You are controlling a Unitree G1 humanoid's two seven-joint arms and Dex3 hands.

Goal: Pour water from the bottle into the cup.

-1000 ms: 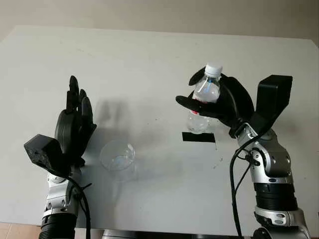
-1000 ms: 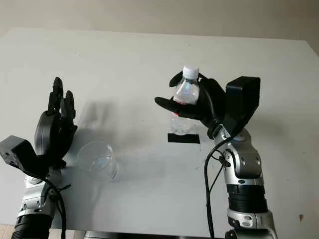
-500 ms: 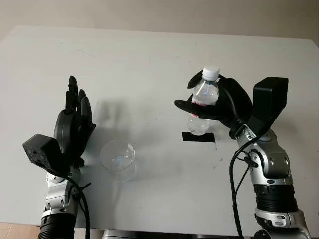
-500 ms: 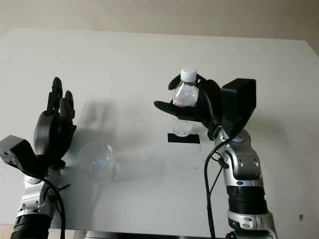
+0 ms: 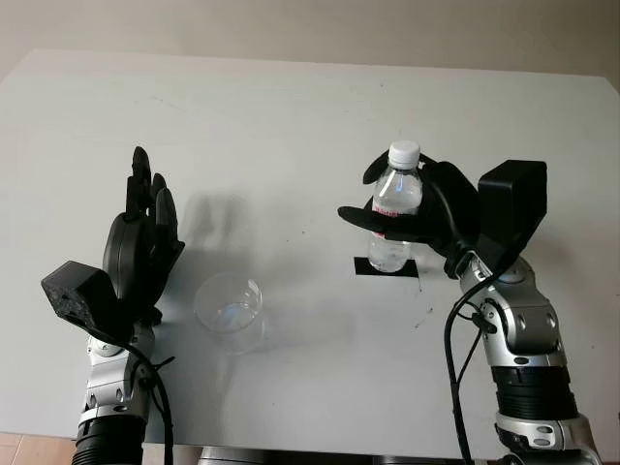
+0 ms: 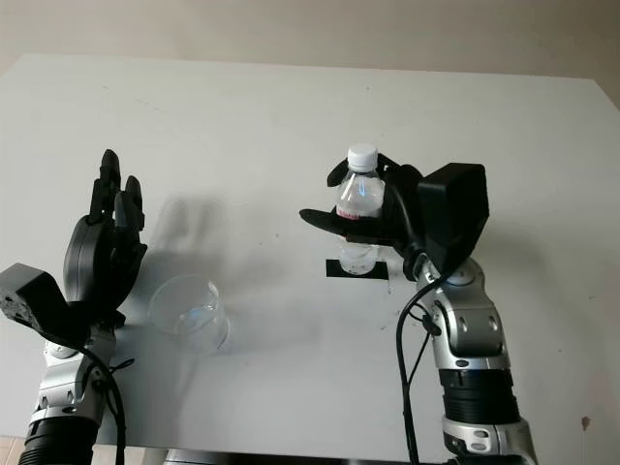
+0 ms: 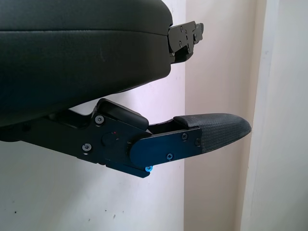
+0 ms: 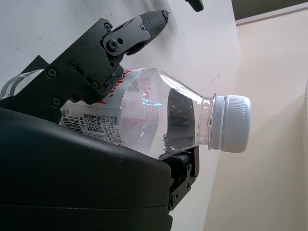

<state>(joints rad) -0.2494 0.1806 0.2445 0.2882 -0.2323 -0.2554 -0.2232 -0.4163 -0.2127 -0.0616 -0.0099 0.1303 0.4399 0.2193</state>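
Upright in the right hand (image 5: 418, 209), fingers wrapped round its labelled middle: clear bottle (image 5: 393, 208) (white cap (image 5: 403, 152) on); base over the black tape mark (image 5: 387, 267) on the white table (image 5: 291, 116); contact with it impossible to tell; left hand (image 5: 143, 242) open, raised just beside the clear cup (image 5: 230, 309), apart from it.

1. Head stereo pair: high, facing forward and down at the white table (image 5: 291, 126); both eyes share the whole tabletop, slightly offset sideways.
2. Left wrist cam: tight against the left hand (image 7: 86, 57), facing along it.
3. Right wrist cam: tight against the right hand (image 8: 82, 187), bottle (image 8: 159, 120) close up; shared with head pair.
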